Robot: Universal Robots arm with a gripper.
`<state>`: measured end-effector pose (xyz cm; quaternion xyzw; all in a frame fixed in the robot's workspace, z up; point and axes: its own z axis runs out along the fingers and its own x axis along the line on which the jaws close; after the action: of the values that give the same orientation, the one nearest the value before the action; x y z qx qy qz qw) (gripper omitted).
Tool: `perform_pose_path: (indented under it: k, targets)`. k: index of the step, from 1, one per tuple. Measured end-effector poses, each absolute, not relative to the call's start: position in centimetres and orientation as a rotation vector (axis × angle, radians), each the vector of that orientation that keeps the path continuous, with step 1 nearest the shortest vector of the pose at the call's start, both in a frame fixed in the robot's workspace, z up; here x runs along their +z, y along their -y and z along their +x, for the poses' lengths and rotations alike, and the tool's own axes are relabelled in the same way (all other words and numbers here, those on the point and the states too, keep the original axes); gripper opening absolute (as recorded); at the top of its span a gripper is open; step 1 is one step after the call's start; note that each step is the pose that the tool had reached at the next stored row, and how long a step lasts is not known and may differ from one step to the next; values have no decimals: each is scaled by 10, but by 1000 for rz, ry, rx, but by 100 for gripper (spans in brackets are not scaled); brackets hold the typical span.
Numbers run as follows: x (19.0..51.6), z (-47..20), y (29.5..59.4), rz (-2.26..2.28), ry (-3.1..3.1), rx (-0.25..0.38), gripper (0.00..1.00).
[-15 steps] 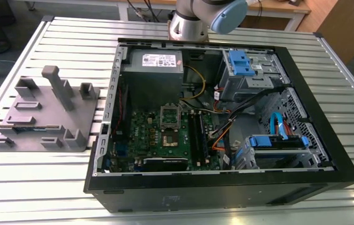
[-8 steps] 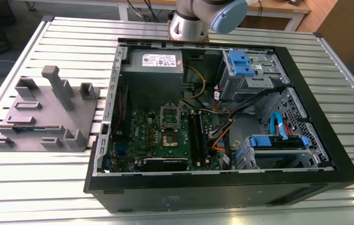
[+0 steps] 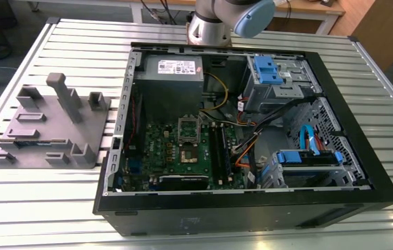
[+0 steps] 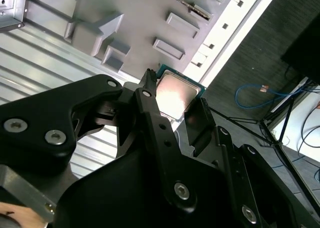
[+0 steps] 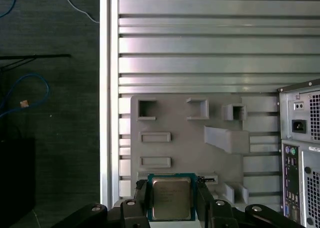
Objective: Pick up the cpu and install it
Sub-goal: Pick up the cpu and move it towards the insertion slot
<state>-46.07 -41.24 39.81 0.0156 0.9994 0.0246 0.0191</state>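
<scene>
In both wrist views the cpu point(image 5: 171, 198) point(image 4: 176, 92), a small square chip with a silvery top and a thin green rim, sits between my black fingers point(image 5: 141, 200). My gripper point(image 5: 172, 203) point(image 4: 174, 108) is shut on it, pinching two opposite edges. The chip hangs well above the grey plastic fixture point(image 5: 185, 143) point(image 4: 140, 18) on the slatted table. In the exterior view the motherboard's silver socket frame point(image 3: 188, 139) lies inside the open computer case point(image 3: 252, 130), with the arm point(image 3: 224, 21) at the table's far edge.
The grey fixture point(image 3: 50, 130) stands at the exterior view's left, with upright posts and pockets. The case's rear panel point(image 5: 300, 158) is beside the fixture. Cables, blue drive bays point(image 3: 273, 73) and a power supply point(image 3: 172, 70) crowd the case. The table edge point(image 5: 107, 88) drops to dark floor.
</scene>
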Motion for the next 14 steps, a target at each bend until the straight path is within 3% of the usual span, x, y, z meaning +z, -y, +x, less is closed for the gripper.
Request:
perform_pose_path:
  k: [14]
  targets:
    - [398,-443,412,49,-3105,76,47]
